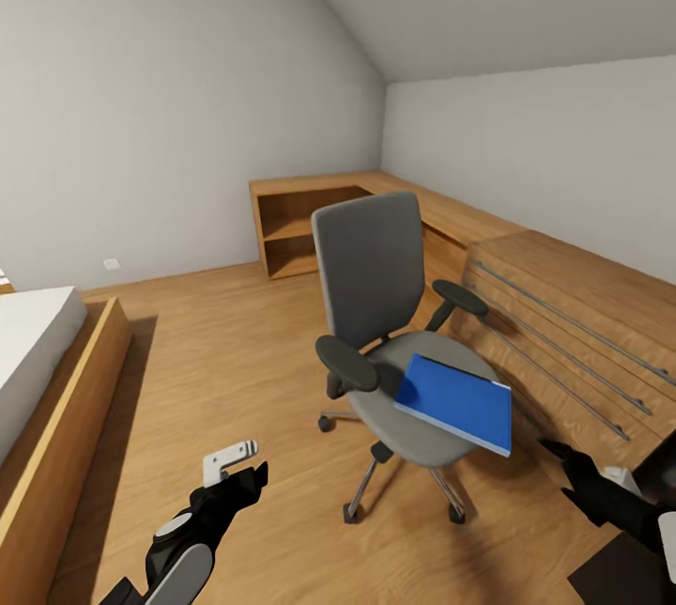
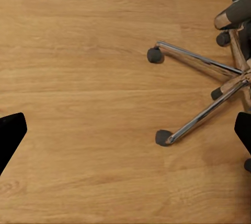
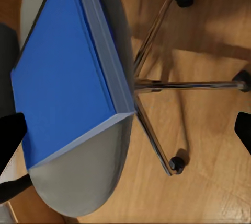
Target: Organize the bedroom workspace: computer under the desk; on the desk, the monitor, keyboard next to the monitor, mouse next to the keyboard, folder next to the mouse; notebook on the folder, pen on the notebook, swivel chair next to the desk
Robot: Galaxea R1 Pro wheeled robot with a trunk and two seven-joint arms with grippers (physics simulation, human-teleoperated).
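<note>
**Folder on chair seat, both hands empty**

Near left: left gripper low over the wood floor, fingers spread apart, nothing held. Near right: right gripper beside the chair, fingers spread apart and empty.

Centre: swivel chair stands on the floor; blue folder lies flat on the seat's right front, its corner overhanging the edge.

Left: bed. Right: wood dresser. Far: low open shelf unit against the wall.

open wood shelf unit in corner | wood dresser with bar handles
</note>
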